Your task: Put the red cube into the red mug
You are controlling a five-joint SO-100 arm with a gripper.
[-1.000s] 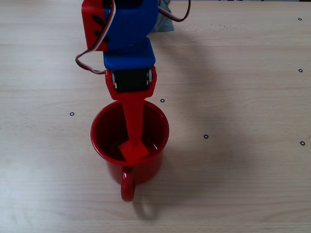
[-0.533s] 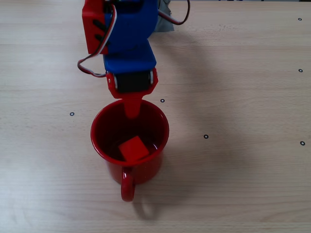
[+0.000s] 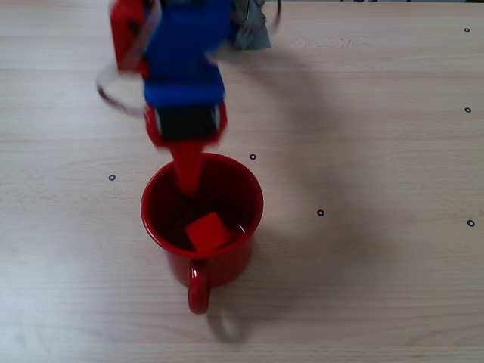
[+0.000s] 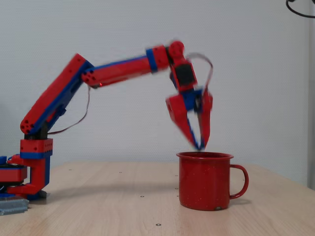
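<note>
While I watch from the overhead fixed view, the red cube (image 3: 208,231) lies inside the red mug (image 3: 227,261), on its dark floor toward the near side, tilted a little so one corner points at the handle. Nothing grips it; it sits apart from the robot's fingers.

From the side fixed view, the red mug (image 4: 204,182) stands upright on the wooden table (image 4: 113,211), its looped handle pointing right in that picture. From above, the handle points toward the near edge of the table (image 3: 378,287). I cannot see the cube from the side, because the mug wall hides it.

My gripper (image 4: 201,144) hangs just above the mug's rim, fingers pointing down. In the side view the two fingers look wide apart at their roots and come close together at the tips, but the arm is motion-blurred, so I cannot tell whether the tips are pressed together or a little parted. Nothing shows between them. From above, the gripper (image 3: 187,181) is blurred too; one red finger overlaps the far-left part of the mug's mouth.

The red and blue arm (image 4: 118,66) reaches from its base at the left of the side view across to the mug. Small black dots mark the tabletop around the mug.
</note>
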